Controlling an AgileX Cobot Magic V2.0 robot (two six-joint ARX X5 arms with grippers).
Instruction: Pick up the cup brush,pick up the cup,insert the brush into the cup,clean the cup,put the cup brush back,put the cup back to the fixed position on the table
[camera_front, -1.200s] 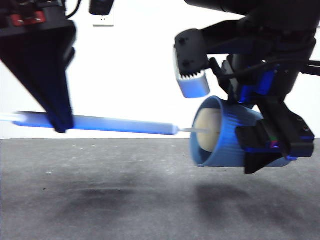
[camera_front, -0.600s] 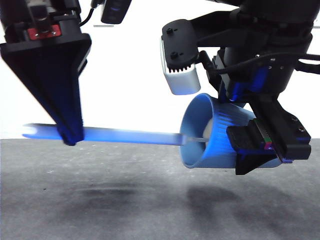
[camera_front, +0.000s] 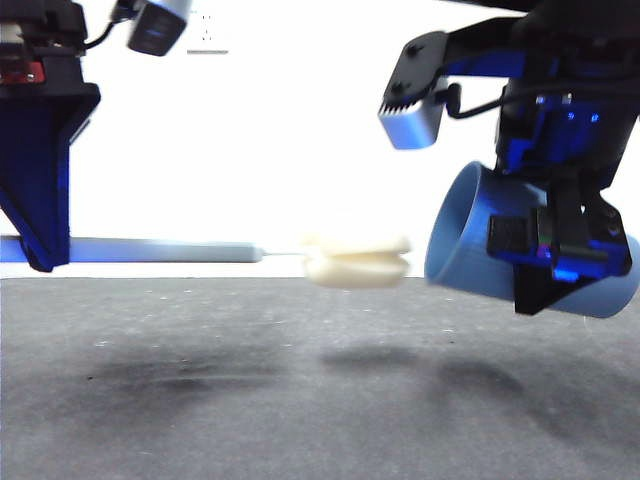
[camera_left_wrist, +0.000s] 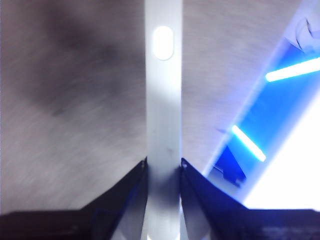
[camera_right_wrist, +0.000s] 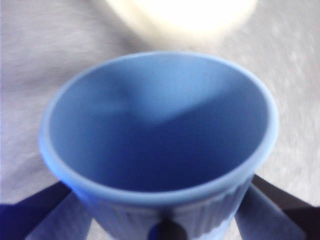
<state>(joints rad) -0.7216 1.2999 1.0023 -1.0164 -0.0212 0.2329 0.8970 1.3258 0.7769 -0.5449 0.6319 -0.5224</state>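
Note:
My left gripper (camera_front: 42, 262) (camera_left_wrist: 163, 167) is shut on the grey handle of the cup brush (camera_front: 160, 250) (camera_left_wrist: 162, 100), holding it level above the table (camera_front: 300, 400). The brush's cream sponge head (camera_front: 355, 262) (camera_right_wrist: 180, 15) hangs in the air just outside the cup's mouth. My right gripper (camera_front: 550, 280) is shut on the blue ribbed cup (camera_front: 470, 245) (camera_right_wrist: 160, 130), which lies tipped on its side in the air with its opening toward the brush. The cup's inside is empty in the right wrist view.
The dark grey table carries only the shadows of the arms and the held things. A white wall stands behind. A wrist camera housing (camera_front: 418, 120) juts out above the cup.
The brush head has come out of the cup. The left gripper has moved left with the brush, and the right gripper has shifted right with the cup.

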